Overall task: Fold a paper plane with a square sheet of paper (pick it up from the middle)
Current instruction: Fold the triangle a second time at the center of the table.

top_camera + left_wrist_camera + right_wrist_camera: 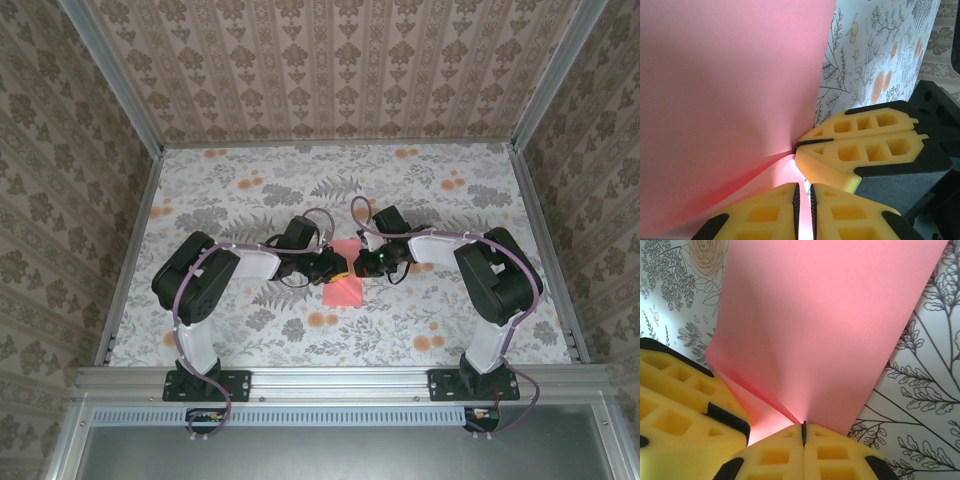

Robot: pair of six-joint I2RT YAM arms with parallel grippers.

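My right gripper (803, 432) is clamped on the middle of the thin salmon-pink square sheet of paper (343, 290), just above the flowery bench (250, 190). My left gripper (802, 210), close beside, looks ready to pinch it too, probably to bend a crease.

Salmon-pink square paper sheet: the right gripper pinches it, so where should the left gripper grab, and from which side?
Probably the raised fold of the salmon-pink square paper sheet beside the right gripper, approached from the left, opposite it. The sheet buckles into a ridge there that the left gripper can pinch.
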